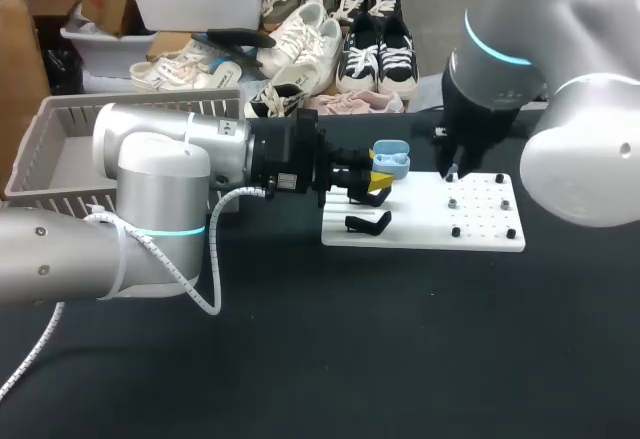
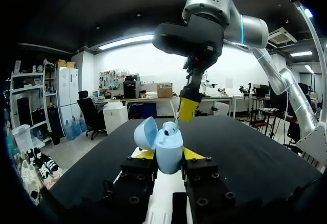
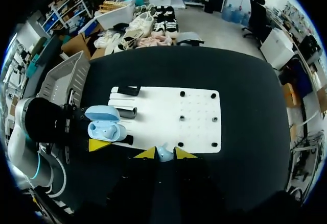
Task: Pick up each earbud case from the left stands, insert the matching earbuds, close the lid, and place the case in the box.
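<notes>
Right wrist view: your right gripper (image 3: pixel 164 153) pinches a blue earbud (image 3: pixel 164 151); your left gripper (image 2: pixel 169 154) clamps the open earbud case (image 2: pixel 169 146). Insertion, closing the lid (image 2: pixel 145 132) and boxing apparently remain.

The board (image 1: pixel 430 224) lies right of the basket (image 1: pixel 60 149). Over the board's left end, the left gripper (image 2: pixel 168 155) clasps the earbud case (image 2: pixel 168 145), with 2 stands (image 1: pixel 368 223) on the board before it. Right of the case, the right gripper (image 3: pixel 164 156) pinches 1 earbud (image 3: pixel 164 150).

Even, fairly bright light comes from long ceiling strip lamps (image 2: pixel 127 41), which glare white. The matte black table (image 1: pixel 400 359) soaks it up, the white perforated board (image 1: pixel 480 231) glows, and soft highlights sit on the glossy pale-blue open earbud case (image 2: pixel 168 152) and silver left arm (image 1: pixel 160 174)
</notes>
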Tool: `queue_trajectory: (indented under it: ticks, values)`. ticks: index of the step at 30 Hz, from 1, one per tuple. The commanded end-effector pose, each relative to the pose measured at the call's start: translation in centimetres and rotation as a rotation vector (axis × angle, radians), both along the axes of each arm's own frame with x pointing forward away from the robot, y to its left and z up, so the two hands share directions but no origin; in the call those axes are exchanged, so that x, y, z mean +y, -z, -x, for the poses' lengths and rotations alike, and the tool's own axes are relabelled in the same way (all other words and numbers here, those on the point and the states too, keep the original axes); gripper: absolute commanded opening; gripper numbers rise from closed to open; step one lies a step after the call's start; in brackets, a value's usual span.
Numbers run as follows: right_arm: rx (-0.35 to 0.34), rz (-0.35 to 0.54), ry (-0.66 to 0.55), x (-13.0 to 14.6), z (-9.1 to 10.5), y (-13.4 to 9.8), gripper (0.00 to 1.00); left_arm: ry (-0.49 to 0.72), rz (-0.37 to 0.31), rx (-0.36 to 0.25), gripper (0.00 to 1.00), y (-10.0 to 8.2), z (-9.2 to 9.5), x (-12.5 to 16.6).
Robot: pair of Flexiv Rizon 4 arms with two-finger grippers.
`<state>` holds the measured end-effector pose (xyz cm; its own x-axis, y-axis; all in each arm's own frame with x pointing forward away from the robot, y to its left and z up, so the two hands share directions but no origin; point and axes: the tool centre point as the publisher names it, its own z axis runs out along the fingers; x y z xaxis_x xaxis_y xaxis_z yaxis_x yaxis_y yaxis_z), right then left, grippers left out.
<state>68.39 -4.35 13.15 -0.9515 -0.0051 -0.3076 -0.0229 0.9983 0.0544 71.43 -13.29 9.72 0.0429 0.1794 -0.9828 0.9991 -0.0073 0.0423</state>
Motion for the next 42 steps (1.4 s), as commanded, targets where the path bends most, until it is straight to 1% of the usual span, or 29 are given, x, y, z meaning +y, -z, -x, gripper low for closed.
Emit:
queue_trajectory:
  ticks: [1, 6, 8, 12, 18, 21, 29, 35, 42]
  values:
    - [-0.004, 0.033, -0.052, 0.9, 1.5, -1.3, 0.0, -0.003, 0.002, -0.002, 0.0, 0.0, 0.1, 0.0]
    - [0.018, 0.011, -0.16, 2.3, 2.0, -2.2, 0.0, -0.003, 0.002, -0.002, 0.0, 0.0, 0.1, 0.0]
    - [0.025, -0.013, -0.207, 3.0, 2.2, -2.6, 0.0, -0.003, 0.002, -0.002, 0.0, 0.0, 0.1, 0.0]
    - [0.01, -0.01, -0.258, 4.1, 2.3, -3.5, 0.0, -0.003, 0.002, -0.002, 0.0, 0.0, 0.1, 0.0]
    - [-0.022, -0.023, -0.312, 5.5, 1.5, -4.7, 0.0, -0.003, 0.002, -0.002, 0.0, 0.0, 0.1, 0.0]
    - [-0.027, -0.049, -0.338, 6.1, 0.8, -5.0, 0.0, -0.003, 0.002, -0.002, 0.0, 0.0, 0.1, 0.0]
    - [-0.023, -0.065, -0.385, 7.9, -0.4, -4.1, 0.0, -0.003, 0.002, -0.002, 0.0, 0.0, 0.1, 0.0]
    - [-0.012, -0.057, -0.401, 8.4, -1.2, -3.4, 0.0, -0.003, 0.002, -0.002, 0.0, 0.0, 0.1, 0.0]
    - [-0.011, -0.039, -0.402, 8.6, -1.7, -3.1, 0.0, -0.003, 0.002, -0.002, 0.0, 0.0, 0.1, 0.0]
